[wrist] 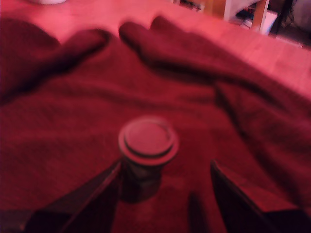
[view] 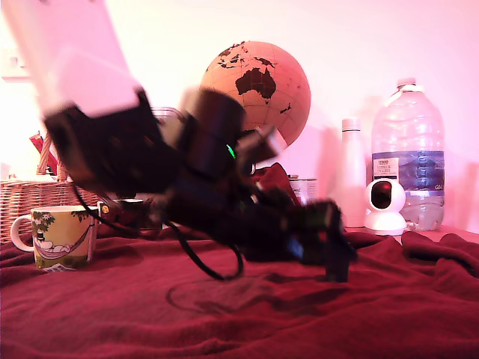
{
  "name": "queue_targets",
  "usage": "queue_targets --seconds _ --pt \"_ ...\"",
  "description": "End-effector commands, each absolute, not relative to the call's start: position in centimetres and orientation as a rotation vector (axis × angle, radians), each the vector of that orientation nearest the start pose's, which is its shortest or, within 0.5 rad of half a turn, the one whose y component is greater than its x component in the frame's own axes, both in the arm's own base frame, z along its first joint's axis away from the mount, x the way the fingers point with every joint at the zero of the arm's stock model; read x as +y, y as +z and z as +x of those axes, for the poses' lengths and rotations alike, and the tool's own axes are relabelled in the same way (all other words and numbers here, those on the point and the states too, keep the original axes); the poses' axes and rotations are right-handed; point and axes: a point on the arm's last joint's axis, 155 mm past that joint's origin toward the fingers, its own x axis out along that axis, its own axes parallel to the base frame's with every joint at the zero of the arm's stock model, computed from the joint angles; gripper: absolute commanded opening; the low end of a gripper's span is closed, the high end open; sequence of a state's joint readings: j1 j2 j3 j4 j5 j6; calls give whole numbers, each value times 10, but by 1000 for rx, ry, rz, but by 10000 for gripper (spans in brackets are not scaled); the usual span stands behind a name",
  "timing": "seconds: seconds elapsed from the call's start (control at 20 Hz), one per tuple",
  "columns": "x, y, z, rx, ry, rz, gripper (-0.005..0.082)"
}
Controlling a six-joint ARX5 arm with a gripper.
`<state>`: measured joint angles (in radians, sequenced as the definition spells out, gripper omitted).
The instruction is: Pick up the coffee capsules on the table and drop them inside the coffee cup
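Coffee capsule [wrist: 147, 155]: standing upright on the red-clothed worktop [wrist: 73, 126], flat rim uppermost, long axis vertical. End effector [wrist: 165, 194]: jaws apart, capsule between them, hard by one finger [wrist: 92, 199], the other well clear. Coffee cup [view: 61, 236]: far off at the exterior view's left.

The table [view: 419, 307] shows as a dark red fleece cloth with soft folds. Taking the cream coffee cup [view: 61, 236] as landmark: it stands on the cloth at the exterior view's left, a wicker basket [view: 30, 198] just behind it. Well to its right a white bottle [view: 350, 172], a small white camera [view: 385, 206] and a large water bottle [view: 410, 153] stand, apparently on the bare tabletop. The coffee capsule [wrist: 147, 155] sits upright on the cloth.
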<state>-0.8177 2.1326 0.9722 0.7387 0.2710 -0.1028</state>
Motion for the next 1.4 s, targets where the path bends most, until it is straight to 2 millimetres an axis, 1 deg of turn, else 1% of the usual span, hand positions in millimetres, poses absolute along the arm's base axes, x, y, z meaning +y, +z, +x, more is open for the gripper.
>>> queue_targets --seconds 0.0,0.2,0.4,0.45,0.65,0.85,1.05,1.15,1.3,1.35 --pt "-428 13 329 522 -1052 33 519" --pt "-432 19 339 504 -1033 33 518" --pt "-435 13 343 521 -1028 38 517" --pt "-436 7 343 535 -1028 42 516" --pt "-442 8 348 546 -1029 40 516" --pt "-441 2 346 588 -1022 49 516" --pt "-442 4 347 585 -1023 48 511" --pt "-442 3 347 588 -1022 49 458" --pt "-441 2 346 594 -1022 51 271" --pt "-441 2 346 595 -1022 51 233"
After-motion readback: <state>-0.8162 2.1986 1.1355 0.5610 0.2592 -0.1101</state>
